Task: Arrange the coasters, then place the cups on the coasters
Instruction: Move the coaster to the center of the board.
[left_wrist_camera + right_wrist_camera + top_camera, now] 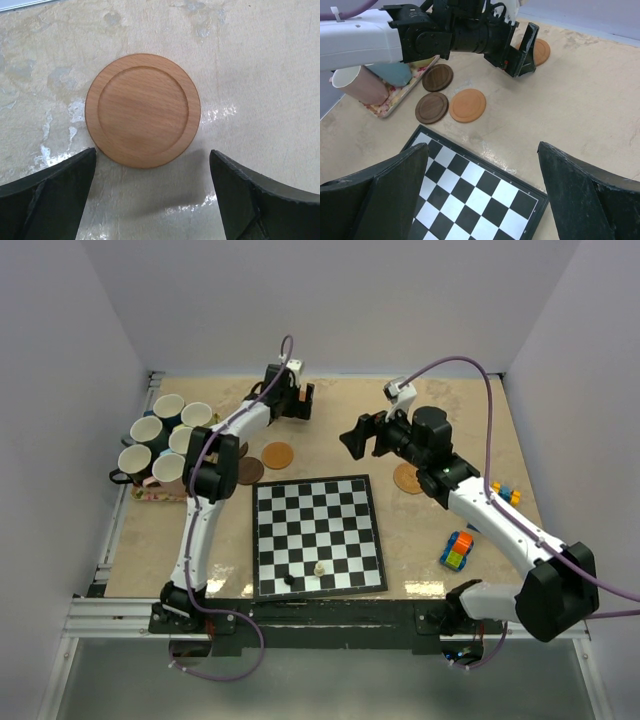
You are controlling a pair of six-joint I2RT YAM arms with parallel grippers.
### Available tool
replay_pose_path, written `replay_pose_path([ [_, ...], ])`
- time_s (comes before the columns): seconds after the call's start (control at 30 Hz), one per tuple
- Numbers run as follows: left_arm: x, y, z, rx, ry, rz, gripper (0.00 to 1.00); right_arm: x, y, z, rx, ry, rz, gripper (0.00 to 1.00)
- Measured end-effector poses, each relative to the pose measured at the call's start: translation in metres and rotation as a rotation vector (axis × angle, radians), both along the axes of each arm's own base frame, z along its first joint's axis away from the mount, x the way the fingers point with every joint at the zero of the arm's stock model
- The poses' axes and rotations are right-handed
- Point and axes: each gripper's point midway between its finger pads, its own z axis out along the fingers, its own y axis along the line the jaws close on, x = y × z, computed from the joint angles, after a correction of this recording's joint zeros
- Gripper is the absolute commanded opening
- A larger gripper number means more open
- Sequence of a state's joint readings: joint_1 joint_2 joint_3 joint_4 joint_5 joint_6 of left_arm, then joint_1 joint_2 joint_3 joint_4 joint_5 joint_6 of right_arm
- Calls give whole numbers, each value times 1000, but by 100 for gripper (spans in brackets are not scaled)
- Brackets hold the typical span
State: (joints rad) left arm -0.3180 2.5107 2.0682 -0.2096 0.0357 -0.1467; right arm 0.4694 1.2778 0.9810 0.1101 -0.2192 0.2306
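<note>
Several cups [168, 407] stand bunched on a floral mat [150, 492] at the far left; a pink cup [357, 85] and a teal cup [392, 74] show in the right wrist view. An orange coaster [278, 455] and a dark coaster [247, 471] lie beside the left arm. A second dark coaster [437, 77] lies nearer the mat. A tan coaster [407, 478] peeks out under the right arm. My left gripper [303, 400] hangs open and empty over another tan coaster [143, 110]. My right gripper [352, 437] is open and empty above the chessboard's far edge.
The chessboard [318, 535] fills the near middle, with a dark piece [288, 580] and a pale piece [319, 568] on its near rows. A toy car [457, 551] and small coloured blocks [505, 493] lie at the right, beside the right arm.
</note>
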Motion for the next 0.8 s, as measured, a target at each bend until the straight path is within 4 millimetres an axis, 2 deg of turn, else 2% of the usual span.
replay_pose_path([
  [0.17,-13,-1,9,-9,-4,-15,100,-3,-3,4,-9,-12,-3,97],
  [0.3,-12,-4,40,-25,-60,-26,100,-3,-6,2,-23,-6,-17,96],
  [0.43,-14,-5,84,-40,-136,-38,100,-3,-10,-1,-33,4,-36,93],
  [0.53,-27,1,123,-39,-192,-39,100,-2,-12,1,-33,-2,-46,86],
  [0.63,-50,14,166,-41,-242,-17,100,-1,-13,1,-36,-3,-57,78],
  [0.8,-102,42,243,-59,-360,30,100,2,-10,-11,-63,27,-68,66],
])
